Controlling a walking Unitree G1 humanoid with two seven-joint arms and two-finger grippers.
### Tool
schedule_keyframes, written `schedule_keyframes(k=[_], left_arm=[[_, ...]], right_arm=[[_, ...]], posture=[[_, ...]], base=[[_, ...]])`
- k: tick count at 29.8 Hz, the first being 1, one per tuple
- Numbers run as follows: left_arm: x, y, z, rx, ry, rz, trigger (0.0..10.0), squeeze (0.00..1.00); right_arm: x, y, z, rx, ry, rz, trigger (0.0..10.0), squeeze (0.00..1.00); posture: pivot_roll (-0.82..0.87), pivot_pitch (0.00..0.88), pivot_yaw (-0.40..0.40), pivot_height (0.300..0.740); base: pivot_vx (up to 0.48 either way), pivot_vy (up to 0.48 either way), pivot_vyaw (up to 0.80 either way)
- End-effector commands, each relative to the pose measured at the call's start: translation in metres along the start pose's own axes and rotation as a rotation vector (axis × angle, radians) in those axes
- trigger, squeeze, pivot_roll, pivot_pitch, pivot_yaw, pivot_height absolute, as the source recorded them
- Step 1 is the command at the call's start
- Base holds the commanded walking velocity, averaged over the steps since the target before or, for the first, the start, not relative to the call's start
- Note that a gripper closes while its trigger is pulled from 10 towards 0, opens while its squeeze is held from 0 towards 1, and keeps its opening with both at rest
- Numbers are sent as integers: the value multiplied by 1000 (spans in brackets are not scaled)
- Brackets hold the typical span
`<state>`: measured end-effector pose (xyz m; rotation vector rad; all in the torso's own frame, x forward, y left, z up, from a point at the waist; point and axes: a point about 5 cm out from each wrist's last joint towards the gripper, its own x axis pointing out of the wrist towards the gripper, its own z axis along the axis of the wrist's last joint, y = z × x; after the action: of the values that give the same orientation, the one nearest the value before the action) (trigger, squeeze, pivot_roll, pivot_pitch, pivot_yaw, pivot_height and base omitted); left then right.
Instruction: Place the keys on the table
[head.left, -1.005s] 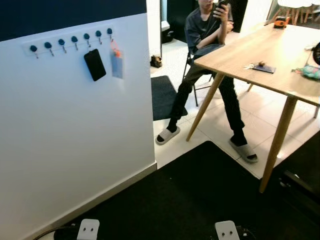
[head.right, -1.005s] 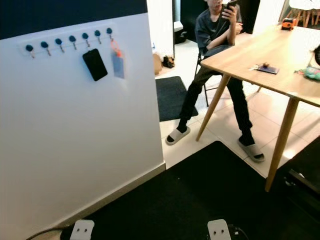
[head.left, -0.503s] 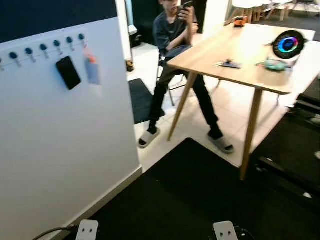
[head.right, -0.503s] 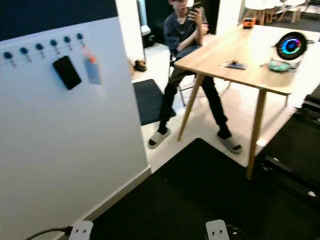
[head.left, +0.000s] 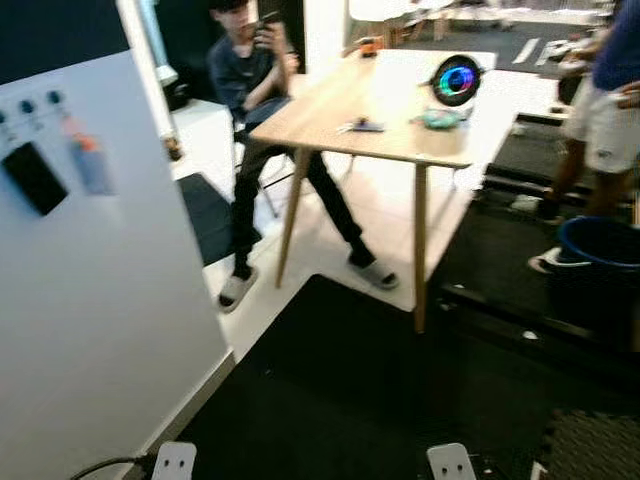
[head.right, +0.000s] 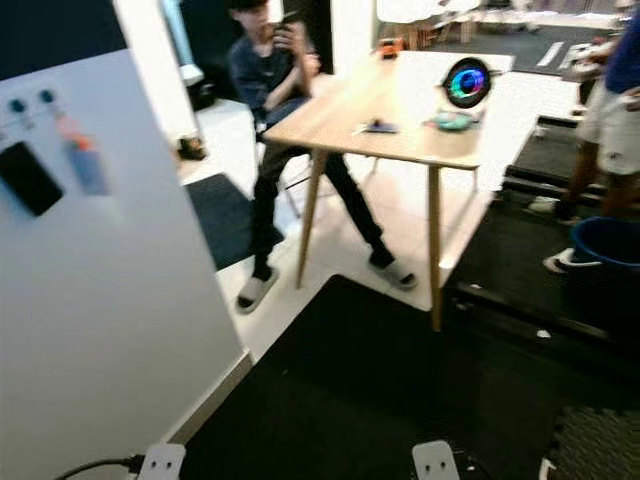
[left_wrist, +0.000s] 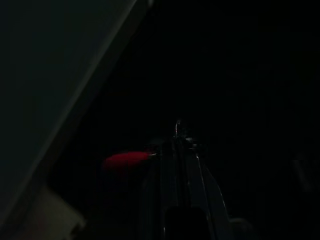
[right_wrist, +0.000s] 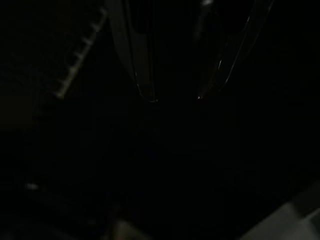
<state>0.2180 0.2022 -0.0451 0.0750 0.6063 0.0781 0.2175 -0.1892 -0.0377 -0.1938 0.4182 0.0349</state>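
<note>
The light wooden table stands ahead, a little right of centre, beyond the black floor mat. My left arm hangs low in the dark; in the left wrist view my left gripper is shut, with a thin metal bit of the keys at its tip and a blurred red tag beside it. In the right wrist view my right gripper hangs over the dark floor, its two fingers apart with nothing between them.
A seated person holds a phone at the table's far left side. A second person stands at the right by a blue bucket. On the table lie a dark card, a teal object and a glowing round device. A white wall is close on my left.
The camera has swung to the right: the wall with its hooks slid to the left edge, the table came toward the middle, and the standing person and bucket came into view.
</note>
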Motion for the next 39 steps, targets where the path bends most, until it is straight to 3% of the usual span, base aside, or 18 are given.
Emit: schedule_keyframes(k=[1,25,39], left_arm=[[-6,5,-15,7,52,12,10000,0],[-5,6,-14,4,51,18,10000,0],[2,10,14,-12,-55,29,10000,0]], right_arm=[[-6,9,-10,23,33,18,10000,0],[-4,9,-6,16,24,23,10000,0],[6,15,16,-79,-82,80,10000,0]], posture=[[26,160,96,740],[29,154,94,740],[20,148,70,740]], base=[[0,0,-788],[0,0,-771],[0,0,0]])
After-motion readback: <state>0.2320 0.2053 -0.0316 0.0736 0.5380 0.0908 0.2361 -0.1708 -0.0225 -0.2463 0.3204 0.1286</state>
